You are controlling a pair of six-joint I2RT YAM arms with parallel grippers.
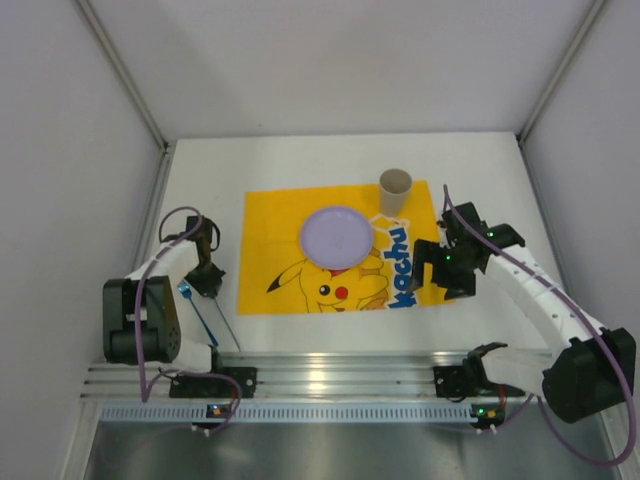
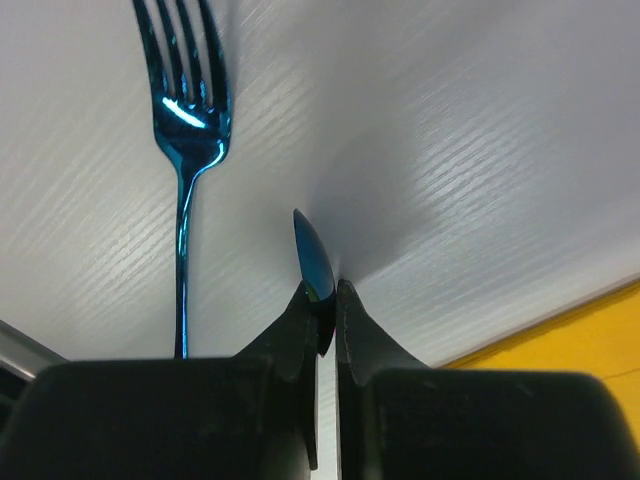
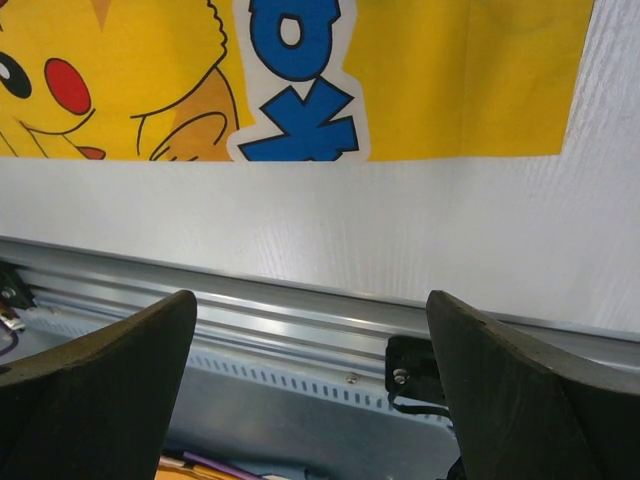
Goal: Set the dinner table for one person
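The white dinner table point(image 1: 300, 150) carries a yellow Pikachu mat point(image 1: 270, 215) with a lilac plate point(image 1: 337, 236) on it and a beige cup point(image 1: 395, 190) at its far edge. My left gripper point(image 1: 207, 277) is low over the table, left of the mat. In the left wrist view it point(image 2: 325, 290) is shut on a thin shiny blue utensil point(image 2: 310, 250) seen edge-on; I cannot tell whether it is a spoon or a knife. A blue fork point(image 2: 185, 140) lies flat on the table beside it point(image 1: 186, 292). My right gripper point(image 1: 440, 268) hangs open and empty over the mat's right edge point(image 3: 310, 300).
A metal rail point(image 1: 320, 372) runs along the near table edge, also in the right wrist view point(image 3: 300, 320). White walls close in the table on three sides. The mat's near right corner point(image 3: 500, 100) shows in the right wrist view.
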